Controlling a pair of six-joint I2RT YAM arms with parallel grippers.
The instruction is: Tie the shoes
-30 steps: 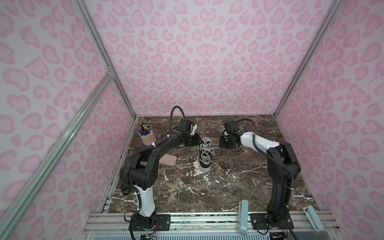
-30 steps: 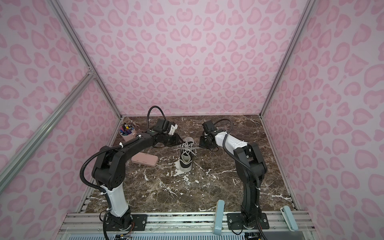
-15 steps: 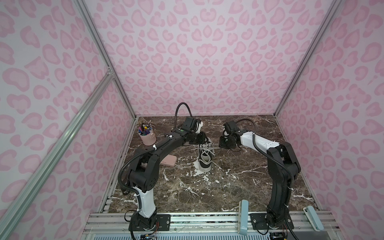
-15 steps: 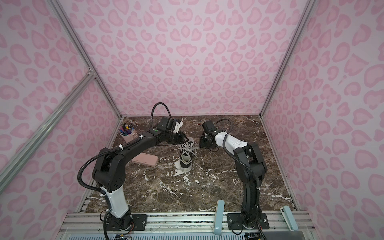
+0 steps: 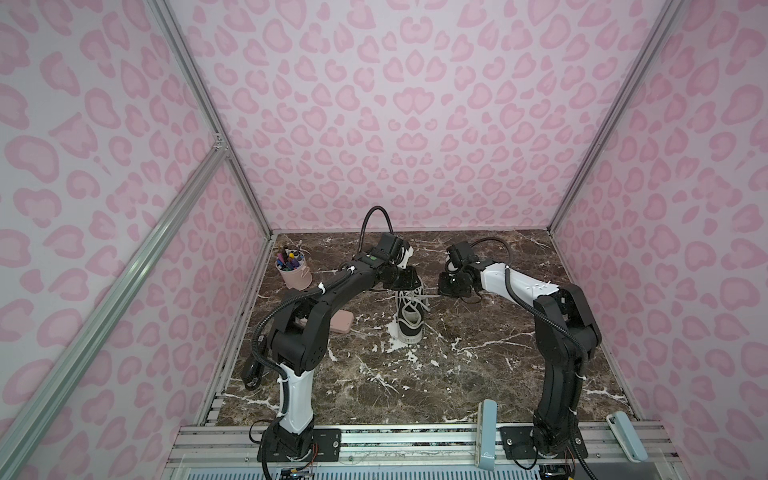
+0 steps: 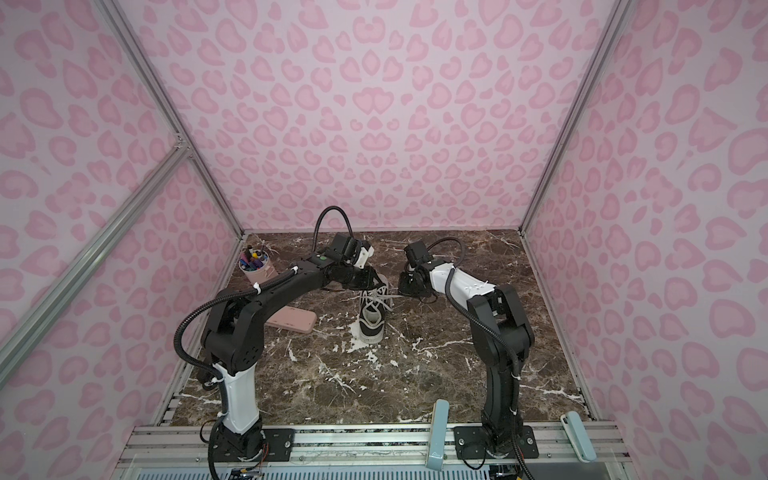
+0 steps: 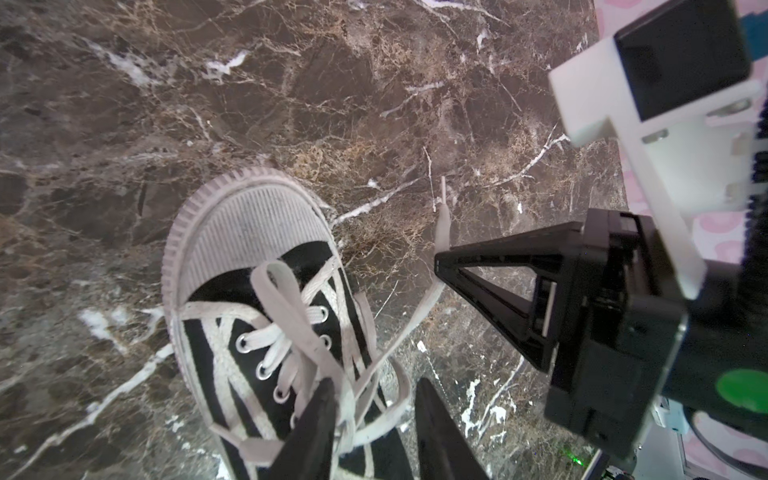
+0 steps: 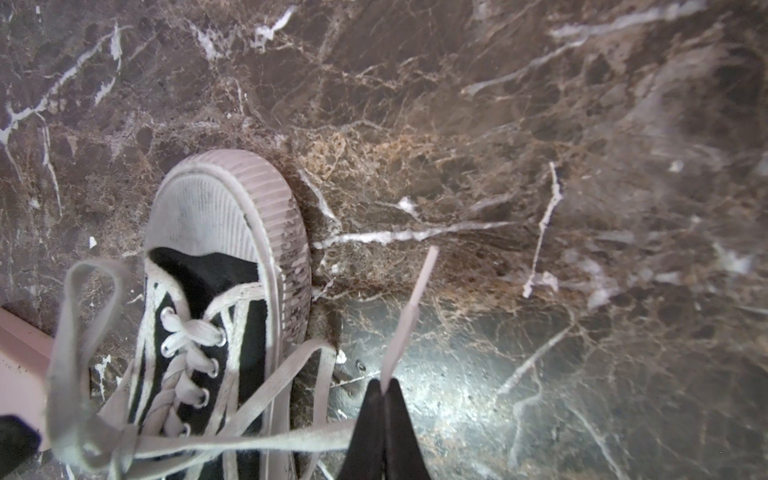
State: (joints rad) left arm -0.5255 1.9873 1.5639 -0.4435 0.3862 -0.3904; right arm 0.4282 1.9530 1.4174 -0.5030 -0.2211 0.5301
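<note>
Top views: one small black canvas sneaker [image 5: 409, 316] stands on its sole on the marble tabletop [image 5: 457, 374]. Its toe end is directly beneath the left jaws and its collar points away from both pairs of jaws. The left arm [image 5: 332, 286] reaches in over the lacing. The right arm [image 6: 461, 284] holds its jaws just beside the sneaker, with a white lace [image 5: 430, 296] stretched across to them. I judge this is to keep that strand in tension and clear of the upper. One flat pink case [image 6: 291, 321] and one pink cup of pens [image 5: 293, 272] sit well apart from both jaws and play no part.

Left wrist view: the left jaws stand parted, gripping nothing, astride the lace strands over the tongue. One finger [image 7: 316, 428] rests against the crossed laces, and the placement suggests they are set to take a strand. The ribbed white toe cap [image 7: 249, 224] lies beyond them.

Right wrist view: the right jaws are closed on the flat lace, whose end [image 8: 411, 307] projects past the tips. One slack loop [image 8: 83, 282] rises on the far side of the sneaker from these jaws.

Count: one sneaker, two arms, one case, one cup, one gripped lace end, one loose loop. No finished bow is visible.
</note>
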